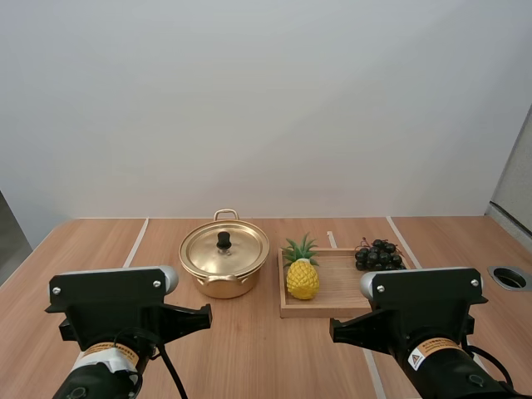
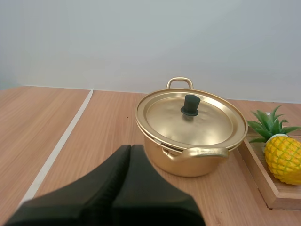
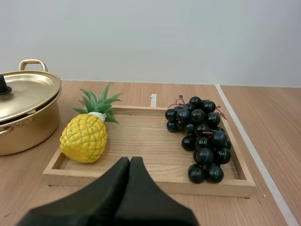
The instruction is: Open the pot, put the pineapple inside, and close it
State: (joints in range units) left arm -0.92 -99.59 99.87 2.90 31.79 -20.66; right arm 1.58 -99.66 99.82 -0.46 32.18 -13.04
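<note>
While the pot point(image 1: 223, 288) sits lidded, left pincer point(image 2: 130, 147) and right pincer point(image 3: 130, 159) hover closed.

Black grapes point(image 3: 200, 136) on wooden tray point(image 3: 150, 187), atop table point(image 1: 249, 349)

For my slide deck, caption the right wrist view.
Shut right gripper faces a wooden tray holding pineapple and grapes, lidded pot beside it.

Robot test bench in a lab-like room.
A left arm point(image 1: 116, 316) and a right arm point(image 1: 424, 316) stand at a wood-grain table point(image 1: 249, 357) marked with white tape lines point(image 1: 135, 243), facing a bare white wall point(image 1: 266, 100).
</note>
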